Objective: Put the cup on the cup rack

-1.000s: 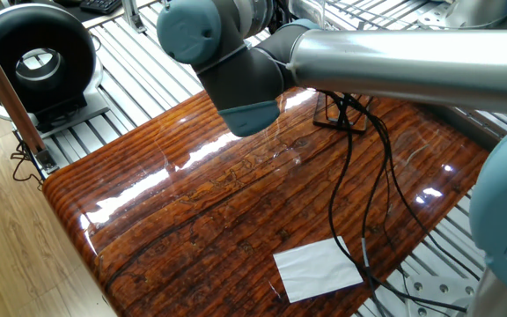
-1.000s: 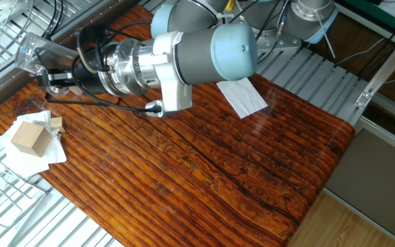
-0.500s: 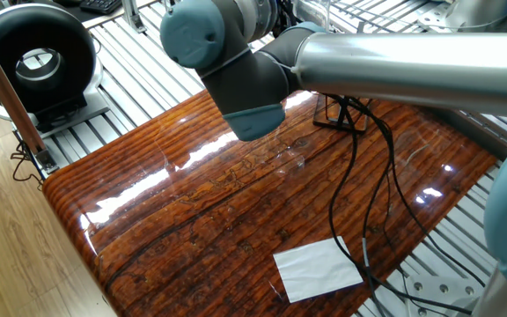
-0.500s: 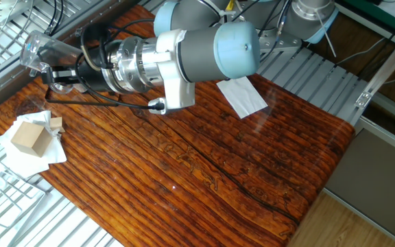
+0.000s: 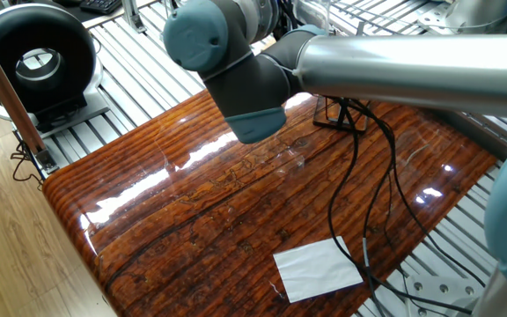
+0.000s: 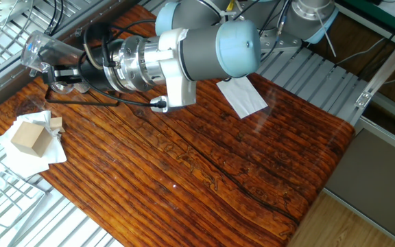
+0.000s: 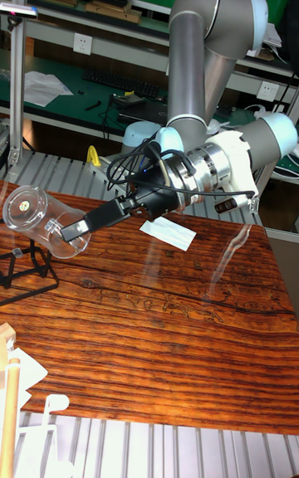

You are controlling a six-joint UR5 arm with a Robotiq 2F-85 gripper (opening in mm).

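Note:
The cup (image 7: 35, 218) is clear and lies tilted on its side in the air, its mouth facing right, over the table's left end. My gripper (image 7: 71, 231) is shut on its wall. Just below and slightly in front stands the cup rack (image 7: 25, 269), thin black wire with upright rods. The cup hangs above the rods, apart from them. In the other fixed view the cup (image 6: 43, 51) shows at the top left, ahead of the gripper (image 6: 55, 71). In one fixed view the arm hides the cup, and the cup rack (image 5: 340, 113) shows behind the forearm.
A white paper sheet (image 5: 318, 269) lies on the wooden table (image 5: 201, 202). A wooden block (image 6: 31, 137) rests on white paper near a silver wire rack (image 6: 5, 189). Black cables (image 5: 359, 194) hang from the arm. A round black device (image 5: 33, 57) sits off the table.
The arm has hardly moved, keeping the cup about where it was. The grip on the cup is unchanged.

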